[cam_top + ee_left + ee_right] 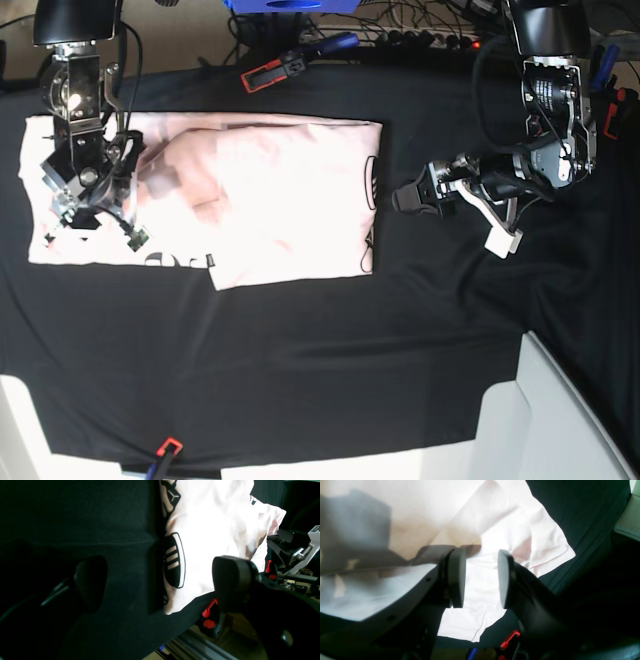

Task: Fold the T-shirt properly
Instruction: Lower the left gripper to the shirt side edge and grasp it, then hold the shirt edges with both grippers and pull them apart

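Lettering on the T-shirt shows black but unreadable in the left wrist view; left gripper fingers wide apart over the desk. Right wrist view: right gripper fingers parted above pink cloth, nothing between. Base view: shirt lies flat, folded.

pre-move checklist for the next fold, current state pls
1. Left pincer open and empty: ok. It hangs over the black cloth beside the T-shirt, not touching it.
2. Right pincer free of fabric: ok. Jaws partly apart above the shirt, nothing between them.
3. Shirt lies on the cloth, away from its edges: ok in the base view.
4. Fold edges aligned: not ok. The lower edge steps, and black print peeks out at the bottom and right edges.
5. Surface smooth: not ok, creases show near the right pincer.
6. Sleeve tucked under the right arm: cannot tell, the arm hides it.
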You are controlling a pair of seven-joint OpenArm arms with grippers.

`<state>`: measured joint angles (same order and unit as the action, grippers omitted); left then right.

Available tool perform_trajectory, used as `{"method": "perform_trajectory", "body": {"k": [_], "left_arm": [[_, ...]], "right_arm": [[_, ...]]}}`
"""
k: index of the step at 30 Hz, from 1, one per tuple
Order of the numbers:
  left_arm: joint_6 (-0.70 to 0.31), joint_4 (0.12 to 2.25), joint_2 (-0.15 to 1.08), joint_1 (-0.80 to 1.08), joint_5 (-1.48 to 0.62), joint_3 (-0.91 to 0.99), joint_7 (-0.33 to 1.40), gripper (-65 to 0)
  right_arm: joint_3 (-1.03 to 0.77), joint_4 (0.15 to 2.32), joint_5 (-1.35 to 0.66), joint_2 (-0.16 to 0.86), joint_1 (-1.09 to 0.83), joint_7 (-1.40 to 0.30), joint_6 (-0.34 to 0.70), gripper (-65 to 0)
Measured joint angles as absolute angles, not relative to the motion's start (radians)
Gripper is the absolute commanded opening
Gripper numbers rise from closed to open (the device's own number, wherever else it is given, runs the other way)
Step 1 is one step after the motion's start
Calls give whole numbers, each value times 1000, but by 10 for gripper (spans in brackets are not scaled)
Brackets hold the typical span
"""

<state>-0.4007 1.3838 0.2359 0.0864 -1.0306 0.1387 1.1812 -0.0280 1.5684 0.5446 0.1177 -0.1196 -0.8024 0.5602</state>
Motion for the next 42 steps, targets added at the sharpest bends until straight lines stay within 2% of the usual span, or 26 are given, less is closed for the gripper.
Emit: {"method": "perform_trajectory", "body": {"k": [6,11,22,29,38,42], "left_arm": [[-401,1384,233,86,-1031,136,1182,-2],[-401,1439,226,91,-1034,64,1205,-2],[-401,1485,232,89,-1037,65,1197,-2],[-398,1344,187,68,-1029,64,1195,-2],[-398,1356,154,51,-1037,63,1195,-2],[-398,1353,157,33,-1029,-10,1193,-2]], "right_arm": [[-28,1568,545,118,-120,-802,560,-445],[-28,1568,540,92,-120,-801,561,-445],[-29,1568,545,94,-120,-802,560,-445],[-28,1568,545,96,-120,-802,560,-445],[-107,1567,542,97,-121,-800,559,-445],[-113,1567,543,95,-120,-797,558,-445]]}}
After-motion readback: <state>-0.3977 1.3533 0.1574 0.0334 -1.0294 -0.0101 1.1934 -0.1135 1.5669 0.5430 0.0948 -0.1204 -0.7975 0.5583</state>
